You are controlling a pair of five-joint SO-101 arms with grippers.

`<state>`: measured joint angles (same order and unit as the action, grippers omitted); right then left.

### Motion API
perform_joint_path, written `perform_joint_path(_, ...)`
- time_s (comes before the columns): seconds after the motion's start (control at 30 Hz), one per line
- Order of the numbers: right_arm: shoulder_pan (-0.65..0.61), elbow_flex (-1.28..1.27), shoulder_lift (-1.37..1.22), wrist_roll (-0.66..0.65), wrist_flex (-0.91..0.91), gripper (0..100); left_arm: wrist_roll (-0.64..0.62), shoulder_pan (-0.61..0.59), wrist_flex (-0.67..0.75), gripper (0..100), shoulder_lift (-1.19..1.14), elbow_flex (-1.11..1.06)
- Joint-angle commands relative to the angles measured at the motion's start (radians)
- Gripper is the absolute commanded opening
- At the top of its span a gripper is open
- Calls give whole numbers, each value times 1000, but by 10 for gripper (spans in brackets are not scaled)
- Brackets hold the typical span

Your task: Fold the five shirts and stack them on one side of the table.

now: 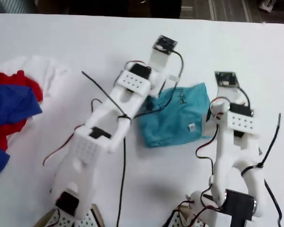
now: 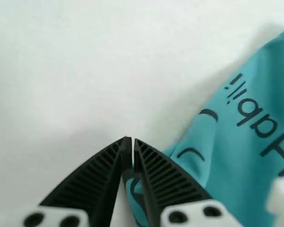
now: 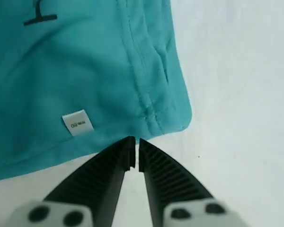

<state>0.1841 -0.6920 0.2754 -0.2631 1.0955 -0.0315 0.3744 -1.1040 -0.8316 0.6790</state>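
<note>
Both grippers pinched shut at the teal shirt

Teal shirt [image 1: 175,118] lies folded, mid-table [image 1: 85,38], between the two arms. Print side up; dark lettering [image 2: 260,118] near the left arm [image 1: 104,123], small white label [image 3: 78,124] near the right arm [image 1: 232,137].

Left gripper [image 2: 130,142]: jaws drawn together, only a sliver between them. Tips sit over bare table just past the shirt's edge; teal cloth shows through the gap farther back. Cannot tell if any cloth is caught.

Right gripper [image 3: 134,142]: jaws likewise closed to a thin slit, tips right at the stitched hem, close to a corner of the shirt. Nothing seen held.

Far side of the table from the right arm: a loose heap, unfolded. Red shirt [image 1: 9,80], blue shirt [image 1: 14,106] over it, white shirt [image 1: 42,71] behind. Heap well apart from the teal one
</note>
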Motion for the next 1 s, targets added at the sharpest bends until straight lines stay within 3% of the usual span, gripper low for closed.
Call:
perform_joint_path(0.0, -10, -68, 44, -32, -68, 20, -2, 11, 12, 38, -60, 113)
perform_joint_path(0.53, 188, -172, 51, -226, -165, 20, -2, -143, -187, 38, -212, 341)
perform_joint_path(0.67, 171, -100, 53, -199, -104, 20, -2, -103, -285, 38, -181, 495)
perform_joint_path(0.8, 162, 23, 76, -63, -35, 20, -2, -31, -399, 38, -187, 651)
perform_joint_path(0.97, 35, 94, 91, 29, -8, 20, -2, 41, -408, 38, -269, 674)
